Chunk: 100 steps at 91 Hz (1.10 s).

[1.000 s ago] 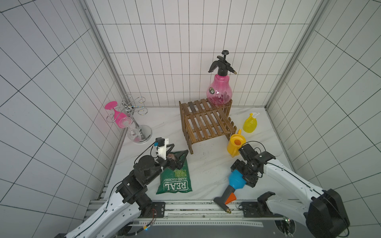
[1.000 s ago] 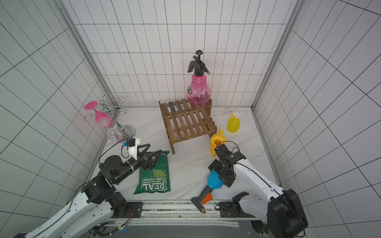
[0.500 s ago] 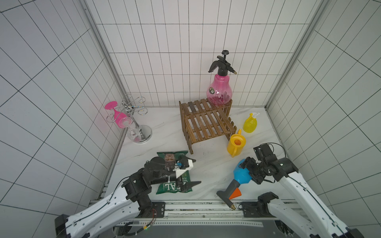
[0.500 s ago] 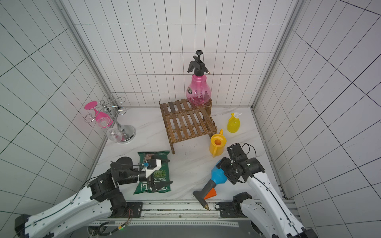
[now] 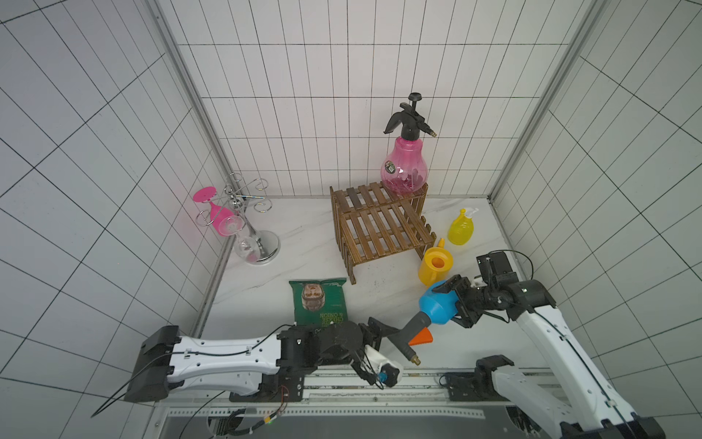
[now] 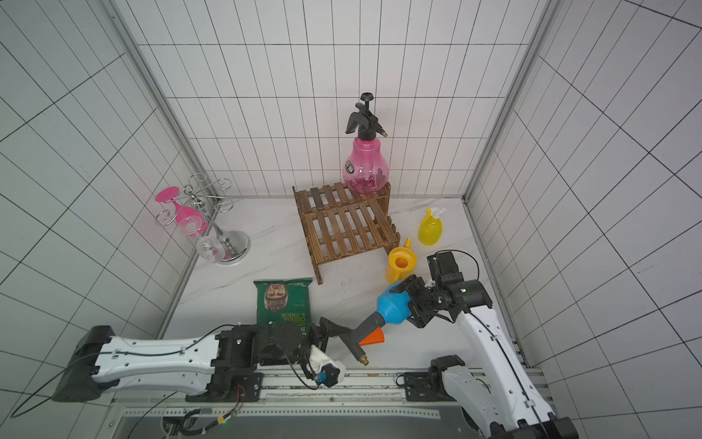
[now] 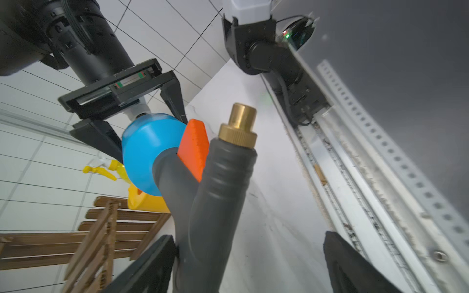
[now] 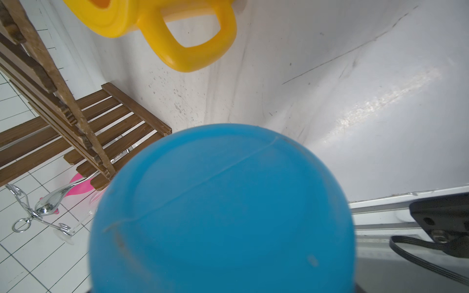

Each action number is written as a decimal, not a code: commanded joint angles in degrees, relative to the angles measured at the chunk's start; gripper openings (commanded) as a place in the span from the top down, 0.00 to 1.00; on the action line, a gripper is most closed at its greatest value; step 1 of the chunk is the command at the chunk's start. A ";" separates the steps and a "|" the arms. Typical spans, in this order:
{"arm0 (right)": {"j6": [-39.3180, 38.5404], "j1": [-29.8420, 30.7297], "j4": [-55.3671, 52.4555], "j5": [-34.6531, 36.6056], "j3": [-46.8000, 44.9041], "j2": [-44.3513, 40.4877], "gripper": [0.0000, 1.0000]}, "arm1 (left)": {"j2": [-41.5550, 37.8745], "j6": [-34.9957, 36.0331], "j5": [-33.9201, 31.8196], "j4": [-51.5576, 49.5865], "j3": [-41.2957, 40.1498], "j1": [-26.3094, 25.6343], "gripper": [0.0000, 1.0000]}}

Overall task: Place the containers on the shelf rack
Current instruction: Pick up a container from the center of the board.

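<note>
While outstretched low, left fingers [image 7: 149,269] open astride the blue sprayer [image 5: 437,306], right fingers [image 7: 173,96] tight on its body.

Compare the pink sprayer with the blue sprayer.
The pink sprayer stands upright atop the shelf rack; the blue sprayer is tipped sideways in the right end effector. The pink sprayer is translucent with a black pump; the blue sprayer is opaque with a grey head. Both are bulbous.

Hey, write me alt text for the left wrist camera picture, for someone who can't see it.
A blue sprayer with grey head, orange trigger and brass nozzle fills the view, its body clamped by the right gripper. The open left gripper straddles the grey head; behind stand a yellow watering can and the shelf rack.
</note>
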 commanded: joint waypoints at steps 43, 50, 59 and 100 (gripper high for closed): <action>9.63 -0.91 8.22 -10.35 -3.32 0.31 0.10 | -0.35 4.73 -10.96 3.30 4.00 -1.43 0.83; 8.23 -1.36 8.64 -10.43 -2.17 0.21 0.01 | -2.31 2.84 -12.28 1.21 4.49 -1.40 0.88; 3.90 -2.90 8.55 -10.56 -0.82 -1.10 0.01 | -5.51 -1.27 -13.07 -5.60 6.59 -0.32 0.99; -14.53 -7.87 23.11 -13.60 3.36 -5.89 0.01 | -15.11 -13.73 9.10 -38.89 19.94 22.02 1.00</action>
